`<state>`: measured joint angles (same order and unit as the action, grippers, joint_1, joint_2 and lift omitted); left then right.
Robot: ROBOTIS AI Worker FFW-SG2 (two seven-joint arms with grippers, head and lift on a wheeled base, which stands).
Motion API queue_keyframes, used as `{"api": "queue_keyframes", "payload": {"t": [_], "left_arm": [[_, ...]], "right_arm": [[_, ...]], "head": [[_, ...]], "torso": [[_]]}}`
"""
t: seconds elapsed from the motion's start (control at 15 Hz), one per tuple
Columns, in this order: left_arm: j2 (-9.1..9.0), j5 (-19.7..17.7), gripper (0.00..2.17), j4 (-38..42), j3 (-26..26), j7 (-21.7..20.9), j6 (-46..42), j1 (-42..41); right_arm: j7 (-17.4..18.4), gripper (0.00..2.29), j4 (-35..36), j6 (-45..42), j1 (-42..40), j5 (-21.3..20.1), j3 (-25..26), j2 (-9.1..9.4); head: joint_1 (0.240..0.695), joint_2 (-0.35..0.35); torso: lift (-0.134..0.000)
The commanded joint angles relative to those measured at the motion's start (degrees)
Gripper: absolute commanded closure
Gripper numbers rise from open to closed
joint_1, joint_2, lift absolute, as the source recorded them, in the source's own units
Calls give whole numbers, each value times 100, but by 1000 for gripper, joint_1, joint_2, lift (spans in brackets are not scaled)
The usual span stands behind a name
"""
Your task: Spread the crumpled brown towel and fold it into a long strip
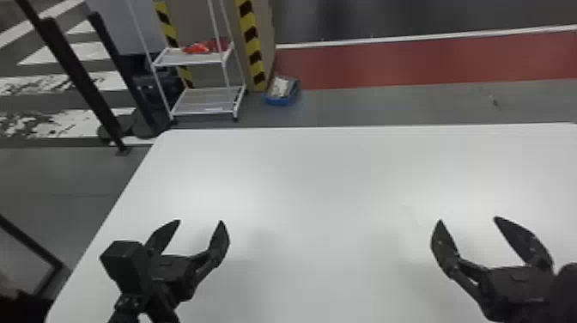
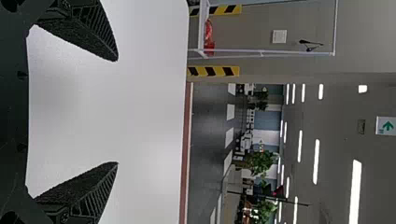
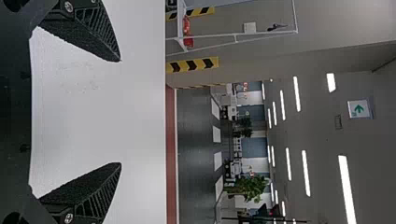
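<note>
Since they may need room to grab, the left pincer, lower left in the head view, and right pincer, lower right, are wide open above the bench, but I cannot tell where the towel is.

Left hand: black two-fingered left gripper, lower left of the head view, with slim jointed links behind its curved, tapering fingers.
Wrist block: plain black box-shaped block beside that gripper, flat-faced and square-edged.
Right hand: black two-fingered right gripper, lower right of the head view, same curved, tapering shape on a blocky black body.
Finger faces: grainy black inner pads, upper and lower left of the left wrist view.
Finger sides: slanting black ribs set close together.
Screws: round silvery screw heads near the finger bases, upper and lower left of the right wrist view.
</note>
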<state>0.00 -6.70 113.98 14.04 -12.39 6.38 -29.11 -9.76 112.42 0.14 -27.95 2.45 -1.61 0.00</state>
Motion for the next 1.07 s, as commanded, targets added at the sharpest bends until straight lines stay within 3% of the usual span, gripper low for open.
{"api": "queue_keyframes", "payload": {"t": [0.0,1.0], "left_arm": [[-15,2,83,19,2,0,43,-7],[-15,37,83,10,-24,-9,131,28]], "right_arm": [[0,83,-1,0,0,-7,-15,5],[0,83,-45,35,44,1,-15,5]], "head": [[695,183],[695,181]], "torso": [[-125],[-125]]}}
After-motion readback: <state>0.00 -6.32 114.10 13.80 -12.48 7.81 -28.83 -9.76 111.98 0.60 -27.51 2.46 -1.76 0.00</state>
